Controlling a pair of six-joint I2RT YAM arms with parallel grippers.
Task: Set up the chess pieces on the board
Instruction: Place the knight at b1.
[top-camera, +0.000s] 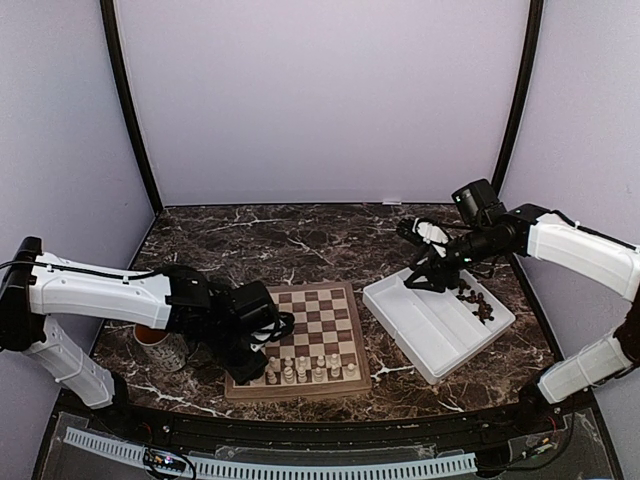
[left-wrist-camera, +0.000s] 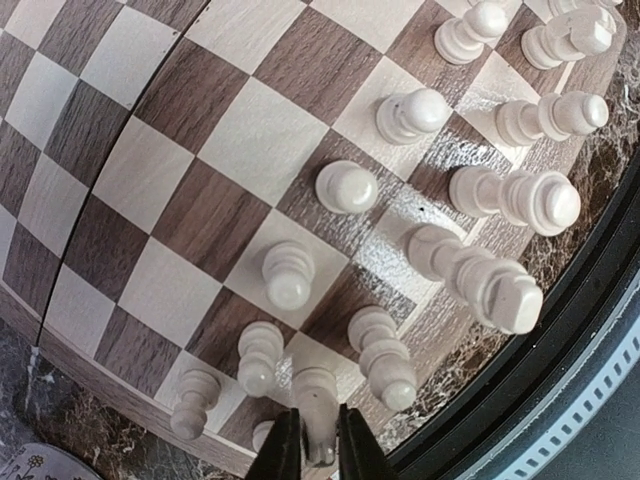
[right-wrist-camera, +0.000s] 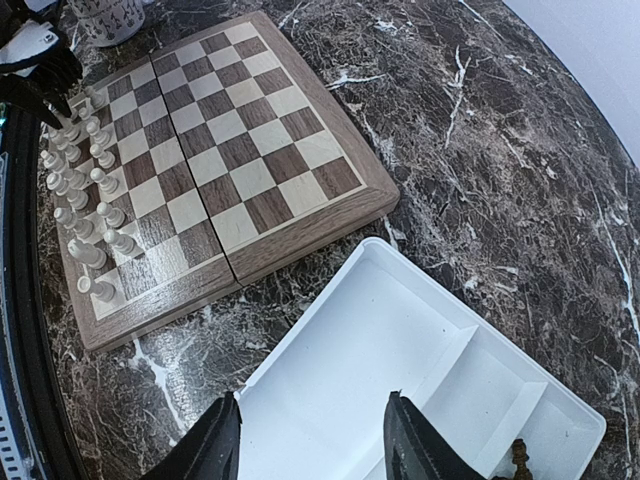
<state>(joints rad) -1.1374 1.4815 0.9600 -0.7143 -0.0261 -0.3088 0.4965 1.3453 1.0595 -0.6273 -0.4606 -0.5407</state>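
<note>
Board (top-camera: 322, 312): square, tan and dark-brown checks, plain brown border, lying flat. Cream pieces (top-camera: 305, 371): upright, two rows along board's near edge. Dark pieces (top-camera: 476, 301): loose cluster off board, well to its right; poses unclear.

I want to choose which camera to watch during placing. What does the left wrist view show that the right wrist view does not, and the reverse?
Only the left wrist view: close up, the left gripper opening around a cream piece at the edge of the board.
Only the right wrist view: the whole board, the white tray with a dark piece in it, the open right gripper above the tray, and a cup.
Both: the cream pieces standing in rows along one side of the board.
</note>
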